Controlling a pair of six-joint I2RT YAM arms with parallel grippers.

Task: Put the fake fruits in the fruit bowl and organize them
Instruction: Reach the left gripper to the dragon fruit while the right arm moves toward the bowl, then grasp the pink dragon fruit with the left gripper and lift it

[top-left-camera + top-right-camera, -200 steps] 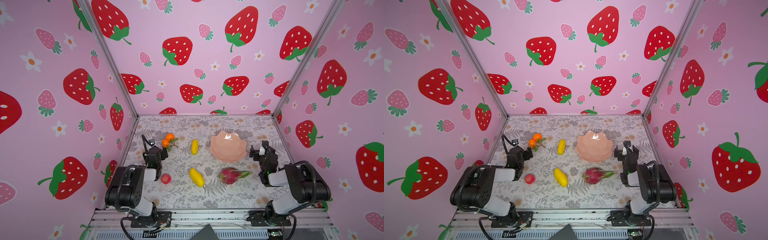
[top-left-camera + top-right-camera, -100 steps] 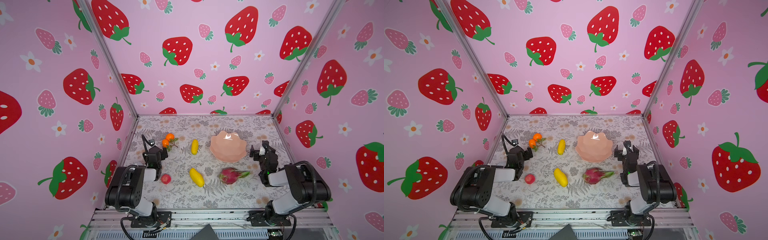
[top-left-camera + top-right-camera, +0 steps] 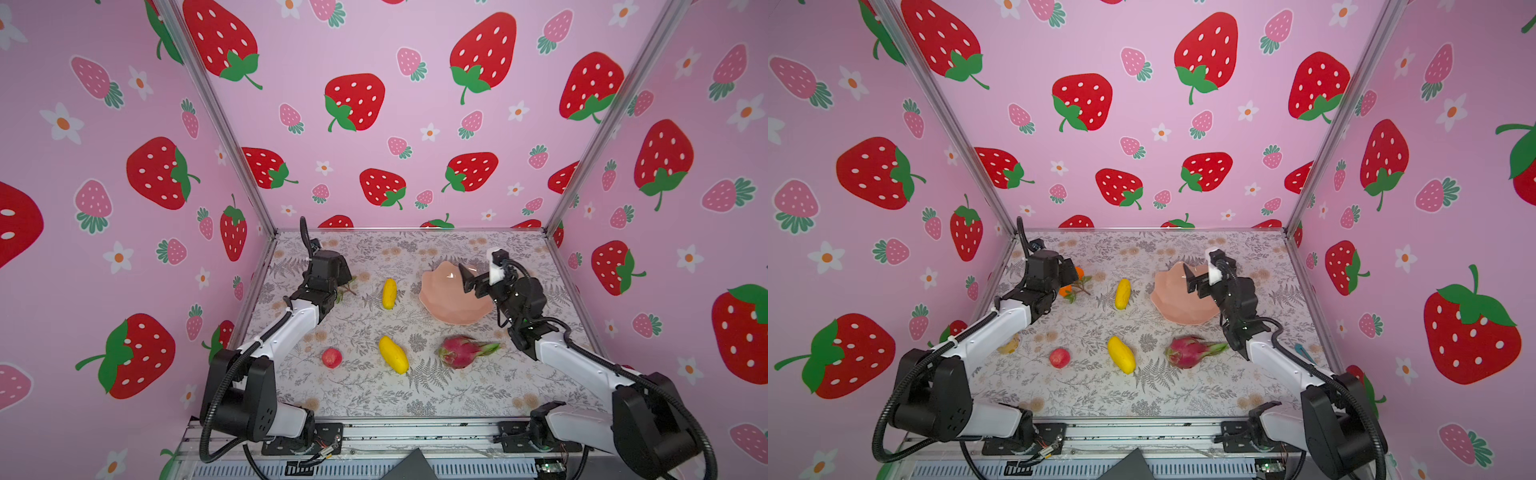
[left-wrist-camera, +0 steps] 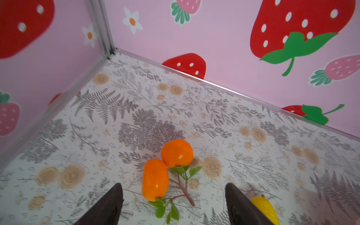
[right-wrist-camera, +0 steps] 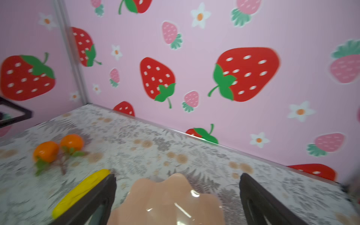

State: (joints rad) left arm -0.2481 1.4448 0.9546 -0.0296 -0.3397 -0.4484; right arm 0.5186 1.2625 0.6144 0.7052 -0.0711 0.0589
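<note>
In both top views my left gripper point(image 3: 337, 276) hangs over the two oranges on a leafy twig point(image 3: 1077, 274) at the far left. The left wrist view shows it open point(image 4: 173, 185), its jaws either side of the nearer orange point(image 4: 155, 179) and the twig without touching them. My right gripper point(image 3: 467, 280) is open above the near rim of the peach-pink fruit bowl point(image 3: 449, 309), which is empty point(image 5: 167, 202). One yellow fruit point(image 3: 389, 293) lies between the oranges and the bowl. Another yellow fruit point(image 3: 393, 354), the dragon fruit point(image 3: 461, 351) and the red-pink fruit point(image 3: 331, 358) lie nearer the front.
Pink strawberry-print walls close in the floral table point(image 3: 374, 395) on three sides, with metal corner posts. A small tan object point(image 3: 1010, 345) shows partly under the left arm. A teal item point(image 3: 1304, 353) lies by the right wall.
Both arms have stretched out from their folded pose. The left gripper moved forward over the oranges, and the right gripper moved left over the bowl. No fruit has moved.
</note>
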